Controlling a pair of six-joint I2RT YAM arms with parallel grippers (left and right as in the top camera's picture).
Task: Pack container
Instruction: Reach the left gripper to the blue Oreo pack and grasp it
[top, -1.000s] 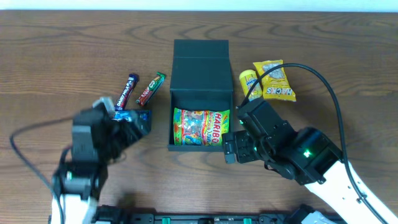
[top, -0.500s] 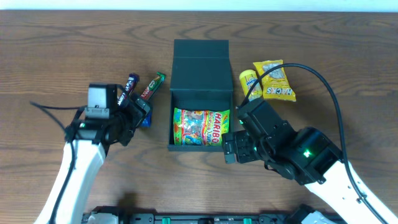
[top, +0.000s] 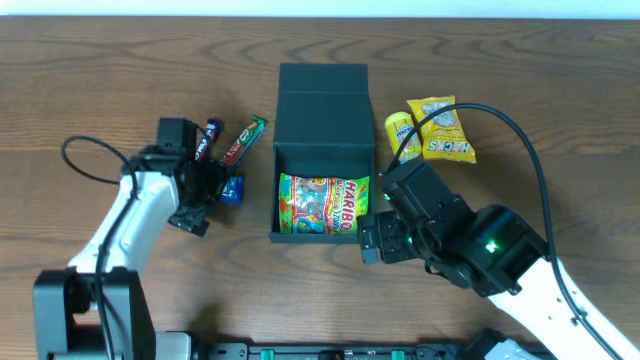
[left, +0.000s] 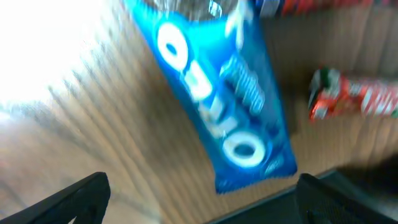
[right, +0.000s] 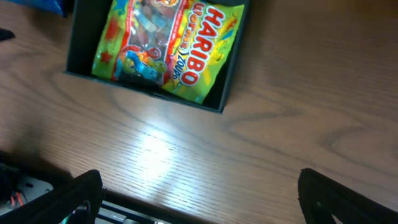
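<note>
The dark teal container (top: 322, 150) stands at the table's middle with its flap lid (top: 322, 85) folded open to the far side. A Haribo bag (top: 322, 205) lies inside it and also shows in the right wrist view (right: 168, 43). A blue Oreo packet (top: 231, 189) lies on the table left of the container. My left gripper (top: 212, 188) is open right beside it, and the packet (left: 224, 106) lies ahead of the open fingers (left: 199, 205). My right gripper (top: 372, 238) is open and empty over bare table by the container's front right corner (right: 205, 199).
Two candy bars lie left of the container: a dark one (top: 207, 140) and a red-green one (top: 243, 140), the latter also in the left wrist view (left: 354, 99). Two yellow snack packets (top: 440, 130) lie to the container's right. A cable loops over the right arm.
My left arm has swung back and to the right, bringing its gripper up beside the blue Oreo packet. The right arm and the container have not moved.
</note>
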